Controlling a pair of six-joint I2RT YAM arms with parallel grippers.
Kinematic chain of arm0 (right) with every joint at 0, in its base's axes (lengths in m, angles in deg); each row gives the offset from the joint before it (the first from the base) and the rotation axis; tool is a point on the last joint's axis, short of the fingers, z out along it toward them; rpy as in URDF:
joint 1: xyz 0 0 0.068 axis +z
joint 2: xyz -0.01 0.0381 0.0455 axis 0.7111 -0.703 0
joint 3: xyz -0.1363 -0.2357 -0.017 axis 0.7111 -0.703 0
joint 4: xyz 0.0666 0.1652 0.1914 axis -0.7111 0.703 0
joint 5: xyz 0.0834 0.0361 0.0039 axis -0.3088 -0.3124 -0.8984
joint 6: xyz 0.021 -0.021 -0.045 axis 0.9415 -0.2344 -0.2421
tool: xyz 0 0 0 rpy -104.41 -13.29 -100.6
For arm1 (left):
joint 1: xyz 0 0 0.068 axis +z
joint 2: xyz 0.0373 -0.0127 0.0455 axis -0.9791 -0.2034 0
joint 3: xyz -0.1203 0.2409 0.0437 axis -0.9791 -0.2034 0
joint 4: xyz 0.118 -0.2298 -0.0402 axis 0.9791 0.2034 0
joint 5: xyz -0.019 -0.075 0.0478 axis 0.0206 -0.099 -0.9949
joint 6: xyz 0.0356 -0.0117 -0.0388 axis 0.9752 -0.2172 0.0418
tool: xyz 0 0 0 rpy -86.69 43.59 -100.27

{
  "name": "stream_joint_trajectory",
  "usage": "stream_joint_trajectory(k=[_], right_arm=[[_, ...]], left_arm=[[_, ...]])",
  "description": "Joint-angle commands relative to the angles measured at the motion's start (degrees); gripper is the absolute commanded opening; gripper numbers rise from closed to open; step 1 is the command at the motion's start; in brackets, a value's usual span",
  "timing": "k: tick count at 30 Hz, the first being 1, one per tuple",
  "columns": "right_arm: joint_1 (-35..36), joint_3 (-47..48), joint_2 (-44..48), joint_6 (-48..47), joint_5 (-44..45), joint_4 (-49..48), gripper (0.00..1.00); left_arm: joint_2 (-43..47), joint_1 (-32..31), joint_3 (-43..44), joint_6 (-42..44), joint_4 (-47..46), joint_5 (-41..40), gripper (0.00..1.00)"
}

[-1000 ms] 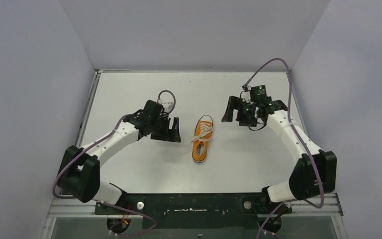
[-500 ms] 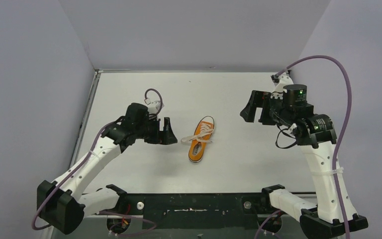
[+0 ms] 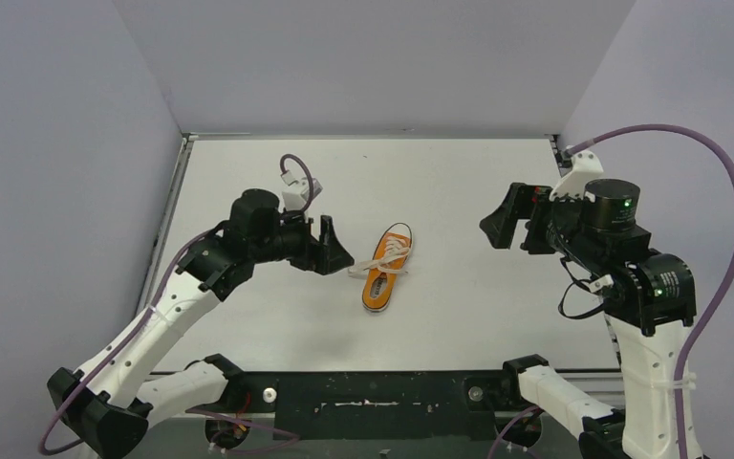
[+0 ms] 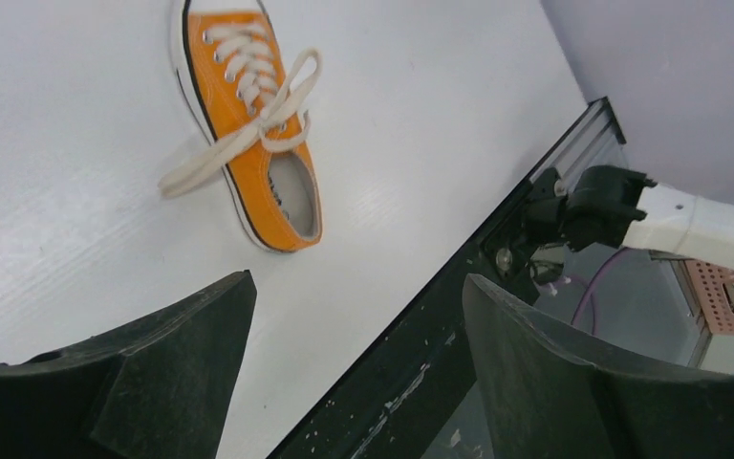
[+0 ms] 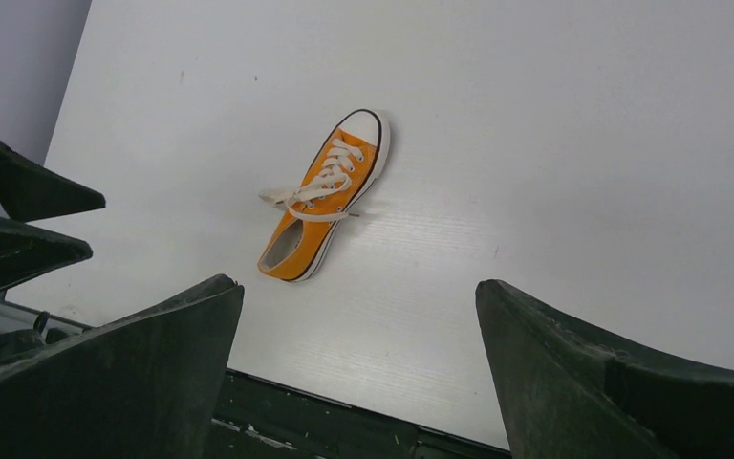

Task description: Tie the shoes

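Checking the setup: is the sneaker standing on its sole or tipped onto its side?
Standing on its sole. The sneaker shows its laces and foot opening facing straight up in both wrist views.

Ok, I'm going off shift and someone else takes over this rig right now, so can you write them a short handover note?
Left gripper: open, empty, hovering close to the shoe's left side.
Right gripper: open, empty, raised well off to its right.
Small orange canvas sneaker with white rubber sole: flat on the white table, toe toward the far wall.
Long white laces: crossed over the tongue, tied in a bow with two loops, one trailing left onto the table.
Done: laces tied in a loose bow.
Left: just draw the arms back.
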State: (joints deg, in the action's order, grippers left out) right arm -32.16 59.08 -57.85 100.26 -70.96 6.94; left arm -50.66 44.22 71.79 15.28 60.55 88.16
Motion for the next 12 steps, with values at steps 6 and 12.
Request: stream_joint_trajectory(k=[6, 12], right_arm=[[-0.08, 11.01, 2.96, 0.75, 10.39, -0.59, 1.0], [-0.19, 9.5, 5.49, 2.55, 16.14, -3.32, 1.0]], left_arm=[[10.6, -0.76, 22.34, 3.48, 3.48, -10.16, 0.81], [13.51, -0.72, 27.65, 7.79, 9.7, -14.97, 0.85]])
